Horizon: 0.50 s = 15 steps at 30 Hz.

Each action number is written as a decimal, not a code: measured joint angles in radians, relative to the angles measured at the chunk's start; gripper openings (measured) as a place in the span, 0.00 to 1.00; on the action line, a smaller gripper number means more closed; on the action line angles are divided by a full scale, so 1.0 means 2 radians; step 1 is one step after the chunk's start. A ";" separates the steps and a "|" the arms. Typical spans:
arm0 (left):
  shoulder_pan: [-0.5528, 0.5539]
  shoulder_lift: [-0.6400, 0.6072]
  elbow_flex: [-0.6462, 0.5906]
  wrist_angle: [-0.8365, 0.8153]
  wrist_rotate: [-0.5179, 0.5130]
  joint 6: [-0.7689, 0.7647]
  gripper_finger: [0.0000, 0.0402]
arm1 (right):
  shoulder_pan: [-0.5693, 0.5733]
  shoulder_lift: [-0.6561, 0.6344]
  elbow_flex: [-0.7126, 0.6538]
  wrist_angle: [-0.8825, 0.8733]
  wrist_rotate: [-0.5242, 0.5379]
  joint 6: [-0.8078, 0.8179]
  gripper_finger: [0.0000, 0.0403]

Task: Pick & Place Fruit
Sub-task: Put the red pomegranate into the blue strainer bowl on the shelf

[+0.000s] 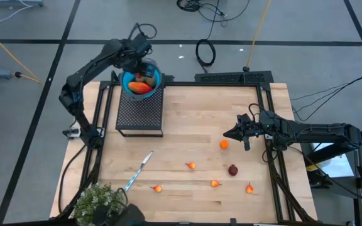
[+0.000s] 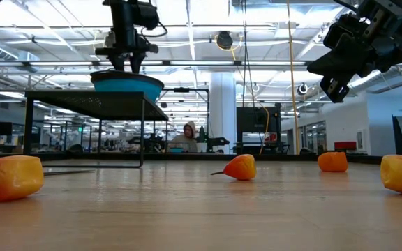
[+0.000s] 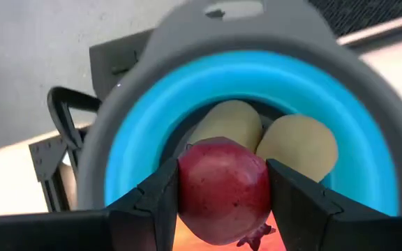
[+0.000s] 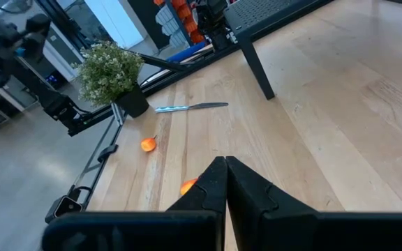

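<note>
Left claw [image 3: 222,199]: over the round blue bowl [image 1: 131,77] on the black perforated metal stand [image 1: 140,110] at the far left of the pale wooden counter [image 1: 193,125]; fingers [image 3: 152,202] pinching a dark red ball fruit [image 3: 223,189]; two pale olive ovals [image 3: 299,146] and a long red-orange piece [image 1: 141,88] lie in the bowl beneath.
Right claw [image 4: 225,178]: raised above the counter's right side, fingers pressed together, holding nothing.
Loose on counter: round orange fruit [image 1: 224,144] just beside the right claw; dark red ball [image 1: 232,169]; four small orange-red bits along the near half, one at [image 1: 191,166].
Also: slim blue-handled knife [image 1: 138,171]; bushy green plant [image 1: 98,202] at near left corner.
</note>
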 joint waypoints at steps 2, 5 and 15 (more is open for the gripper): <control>-0.002 0.008 0.000 -0.012 0.000 -0.005 0.45 | 0.000 0.000 0.000 0.000 0.000 0.000 0.00; -0.001 0.020 0.000 -0.035 -0.003 -0.018 0.45 | 0.000 0.000 0.000 0.000 0.000 0.000 0.00; 0.009 0.022 0.000 -0.064 -0.025 -0.043 0.45 | 0.000 0.000 0.000 0.000 0.000 0.000 0.00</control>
